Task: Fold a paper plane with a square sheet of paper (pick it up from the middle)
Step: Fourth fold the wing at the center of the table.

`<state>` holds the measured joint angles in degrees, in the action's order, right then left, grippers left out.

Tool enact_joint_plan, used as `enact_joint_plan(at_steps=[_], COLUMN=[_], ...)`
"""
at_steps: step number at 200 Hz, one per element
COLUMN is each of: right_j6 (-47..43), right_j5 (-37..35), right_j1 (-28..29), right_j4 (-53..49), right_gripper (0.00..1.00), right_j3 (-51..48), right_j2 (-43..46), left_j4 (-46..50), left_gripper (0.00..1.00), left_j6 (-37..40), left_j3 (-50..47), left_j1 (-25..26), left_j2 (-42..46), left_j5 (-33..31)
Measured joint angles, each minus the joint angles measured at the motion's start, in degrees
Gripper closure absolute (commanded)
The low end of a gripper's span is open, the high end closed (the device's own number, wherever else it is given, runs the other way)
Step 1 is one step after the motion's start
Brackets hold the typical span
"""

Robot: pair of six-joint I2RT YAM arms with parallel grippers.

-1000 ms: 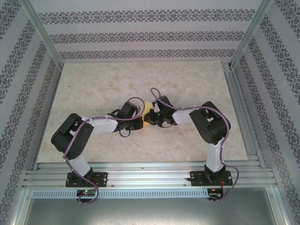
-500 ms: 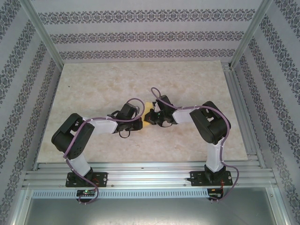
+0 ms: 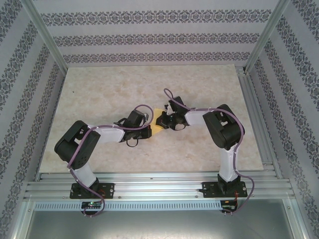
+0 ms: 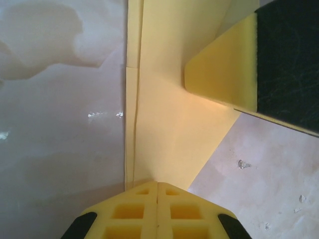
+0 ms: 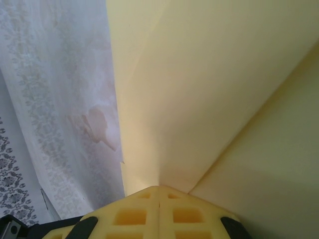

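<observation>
Marbled beige tabletop [image 3: 99, 94], patterned walls all round. Near centre of the top view, pinched from two sides: part-folded yellow sheet of paper [image 3: 158, 124], with left gripper [image 3: 150, 130] at its lower left and right gripper [image 3: 162, 119] at its upper right. Left wrist view: left gripper [image 4: 157, 194] clamped shut on the sheet's near end, long crease [image 4: 134, 99] running straight up the frame from the jaws, right gripper's pad [image 4: 222, 74] on the flap at upper right. Right wrist view: right gripper [image 5: 158, 196] likewise closed on paper [image 5: 199, 74], sheet rising away up the frame. Both arms equally near; next fold probably along that long axis between the tips.
</observation>
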<state>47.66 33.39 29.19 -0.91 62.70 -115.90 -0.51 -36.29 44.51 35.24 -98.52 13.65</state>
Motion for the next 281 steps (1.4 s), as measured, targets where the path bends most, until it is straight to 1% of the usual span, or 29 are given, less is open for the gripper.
enact_joint_plan(at_steps=[47,85,104,121,138,161,171,191,210,223,237,264,281], right_j6=[0.0,0.0,-0.02,-0.37,-1.38,-1.51,-1.53,-1.07,-0.2,0.61,0.96,1.38,1.36], right_j5=[-4.42,-5.03,-5.7,-6.45,-8.48,-10.51,-11.19,-12.15,-12.63,-12.81,-12.81,-12.7,-12.46], right_j1=[-3.1,-3.85,-4.17,-4.55,-4.94,-5.31,-5.31,-4.59,-3.04,-1.81,-0.61,1.33,2.1], right_j4=[-0.33,-1.46,-1.66,-1.92,-3.02,-3.69,-3.78,-3.78,-3.45,-3.41,-3.52,-2.99,-2.89], right_gripper=[0.93,0.93,0.88,0.8,0.72,0.63,0.61,0.55,0.52,0.5,0.5,0.52,0.54], right_j3=[2.14,4.0,4.24,4.28,3.96,1.86,0.66,-2.05,-4.02,-4.96,-5.2,-4.42,-2.69], right_j2=[-0.63,-1.62,-1.64,-1.18,0.57,5.01,7.17,10.99,12.5,12.59,12.35,11.41,9.73], left_j4=[-0.04,-0.2,-0.2,-0.17,0.35,3.26,4.55,6.29,7.04,7.37,7.82,8.98,9.42], left_gripper=[1.0,0.99,0.98,0.94,0.87,0.69,0.61,0.5,0.39,0.31,0.25,0.18,0.14], left_j6=[0.04,0.22,0.24,0.26,0.42,0.87,0.59,0.57,0.42,0.11,-0.17,-0.46,-0.66], left_j3=[-0.02,-0.11,-0.11,-0.11,-0.09,0.04,0.17,0.81,1.2,1.25,1.25,1.22,0.96], left_j1=[-0.09,-0.35,-0.35,-0.37,-0.35,-0.35,-0.35,-0.35,-0.37,-0.59,-1.09,-2.64,-3.8], left_j2=[-0.02,-0.07,-0.07,-0.04,0.26,1.95,3.1,6.01,9.22,11.19,12.66,13.75,13.79], left_j5=[0.22,0.81,0.9,1.03,1.42,2.29,2.29,1.95,0.44,-1.03,-2.54,-5.22,-5.66])
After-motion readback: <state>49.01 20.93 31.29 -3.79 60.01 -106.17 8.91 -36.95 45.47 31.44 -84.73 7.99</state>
